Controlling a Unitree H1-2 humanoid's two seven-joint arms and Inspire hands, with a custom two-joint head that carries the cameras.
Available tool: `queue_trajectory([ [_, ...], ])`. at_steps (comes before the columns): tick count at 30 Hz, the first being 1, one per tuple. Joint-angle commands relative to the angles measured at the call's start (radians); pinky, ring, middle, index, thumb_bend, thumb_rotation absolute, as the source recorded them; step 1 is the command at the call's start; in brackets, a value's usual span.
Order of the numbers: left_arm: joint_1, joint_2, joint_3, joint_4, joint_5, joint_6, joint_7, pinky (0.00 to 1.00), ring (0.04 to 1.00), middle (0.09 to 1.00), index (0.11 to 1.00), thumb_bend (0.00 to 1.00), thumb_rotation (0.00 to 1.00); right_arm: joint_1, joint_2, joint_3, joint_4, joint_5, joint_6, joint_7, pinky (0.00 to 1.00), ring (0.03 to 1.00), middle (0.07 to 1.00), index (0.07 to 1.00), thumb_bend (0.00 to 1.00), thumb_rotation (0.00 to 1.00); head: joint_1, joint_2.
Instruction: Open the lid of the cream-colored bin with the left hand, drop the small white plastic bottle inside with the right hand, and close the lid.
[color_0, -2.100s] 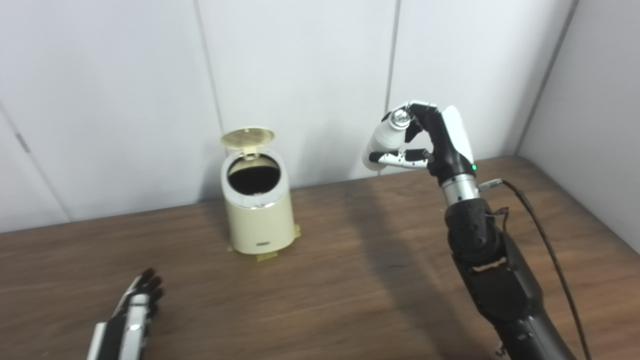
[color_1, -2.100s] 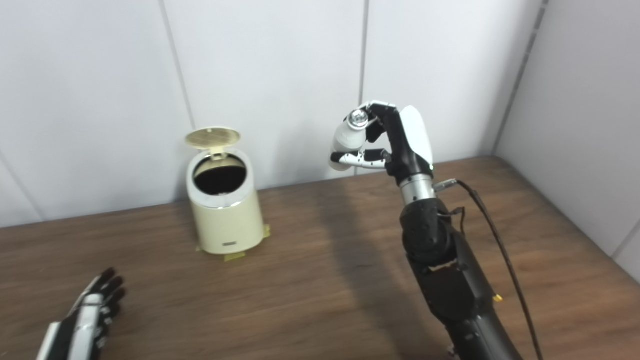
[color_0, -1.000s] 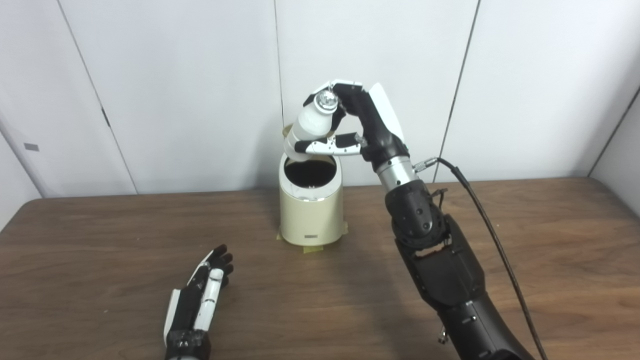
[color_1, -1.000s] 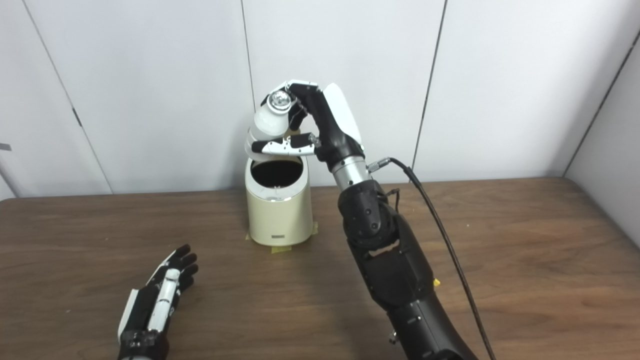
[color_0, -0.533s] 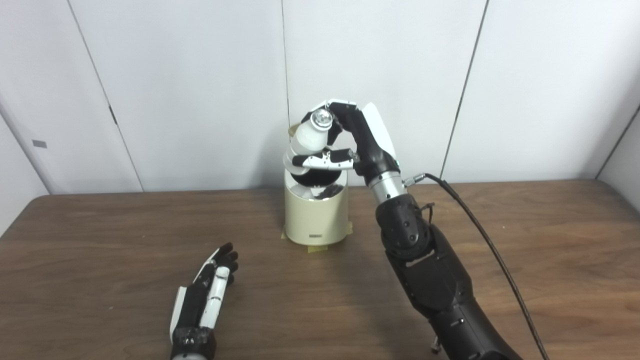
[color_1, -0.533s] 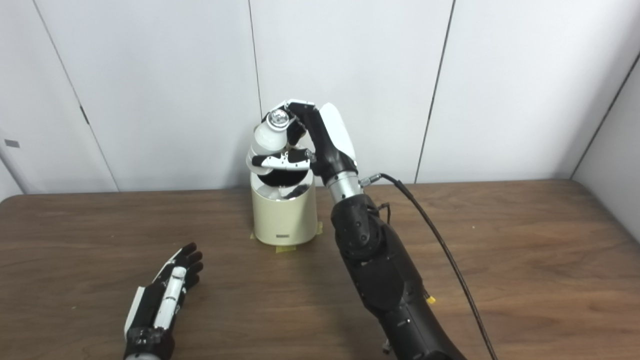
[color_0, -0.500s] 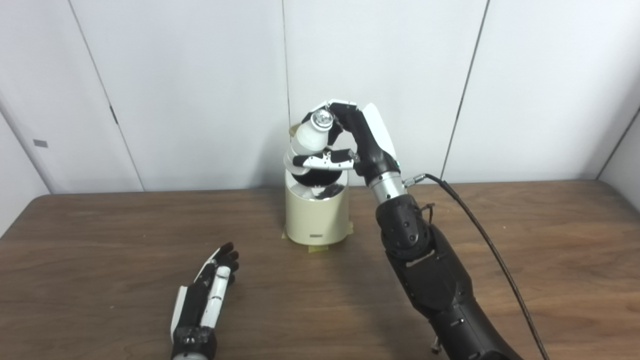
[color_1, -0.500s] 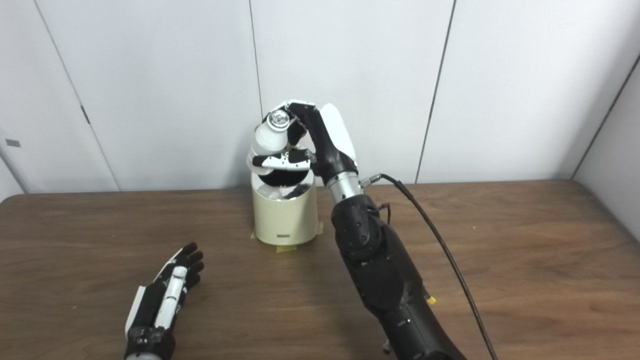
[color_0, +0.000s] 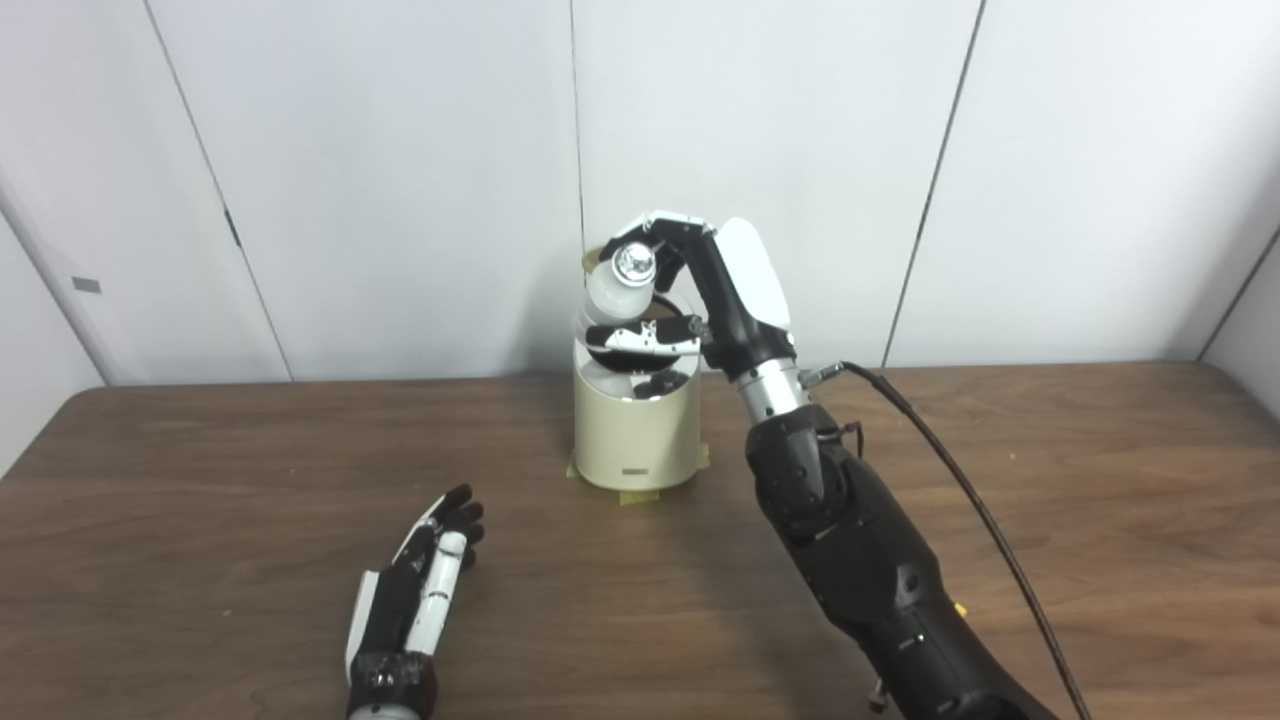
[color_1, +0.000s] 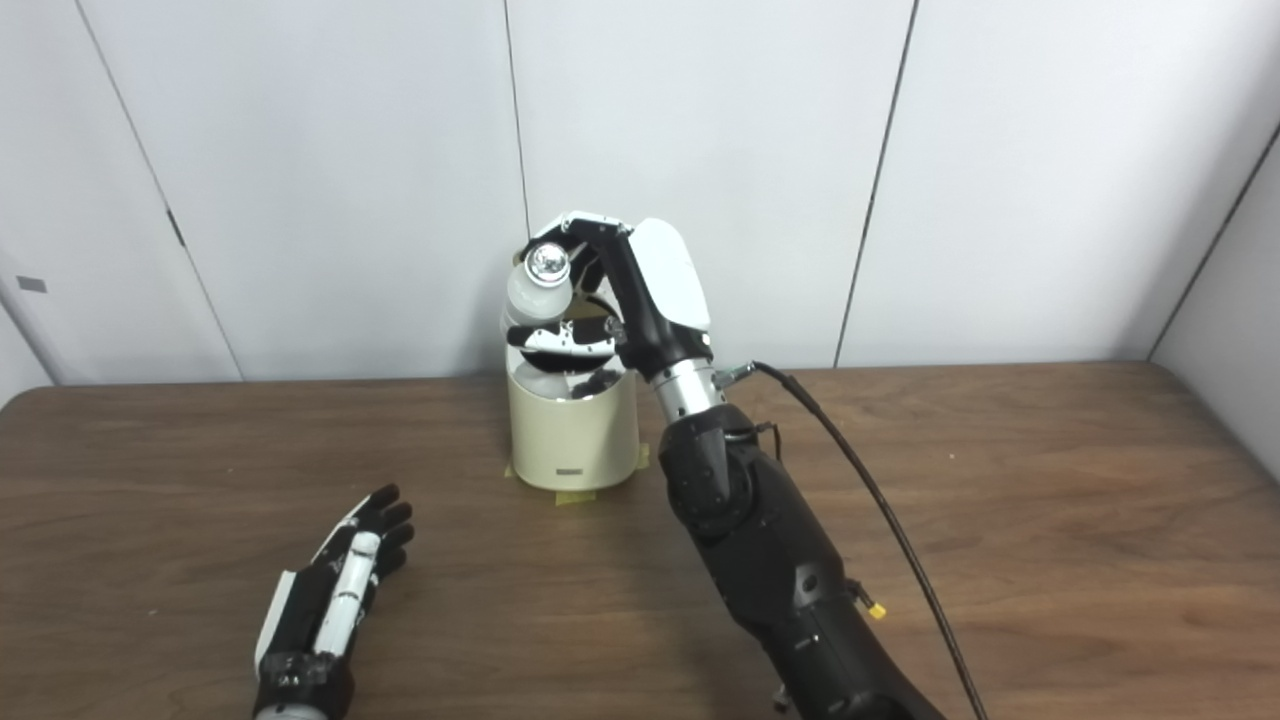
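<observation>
Right hand (color_0: 690, 300) is pinching the small white bottle (color_0: 612, 285) right over the open cream bin (color_0: 636, 430), lined up to drop. Left hand (color_0: 425, 585) lies spread flat on the counter (color_0: 200, 560), empty, out of the way.

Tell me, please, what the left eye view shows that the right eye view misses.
Left eye only: a sliver of raised cream lid beside the bottle cap. Right eye only: more of the pale side wall. Both: right robot hand holding the small white plastic bottle over the open cream-colored round bin; left robot hand open on the brown wooden table.
</observation>
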Motion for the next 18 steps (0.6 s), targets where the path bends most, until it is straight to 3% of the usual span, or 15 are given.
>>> queue_trajectory([
  [1,-0.014,-0.012,-0.001,-0.026,-0.004,-0.007,0.000,0.88,0.863,0.866,0.905,0.59,0.78,-0.061,-0.011,-0.004,-0.016,-0.010,-0.041,-0.036,0.34,0.416,0.502,0.487,0.50,0.00,-0.002,0.003],
  [8,-0.008,-0.007,-0.003,-0.038,-0.004,0.002,-0.005,0.88,0.864,0.869,0.905,0.60,0.78,-0.057,-0.031,0.006,0.011,-0.076,-0.043,-0.099,0.34,0.403,0.497,0.504,0.50,0.00,-0.007,0.009],
  [18,0.002,0.000,-0.002,-0.045,-0.001,0.004,-0.008,0.89,0.871,0.870,0.904,0.62,0.79,-0.041,-0.052,0.022,0.017,-0.120,-0.031,-0.114,0.34,0.400,0.489,0.517,0.50,0.00,-0.011,0.019],
])
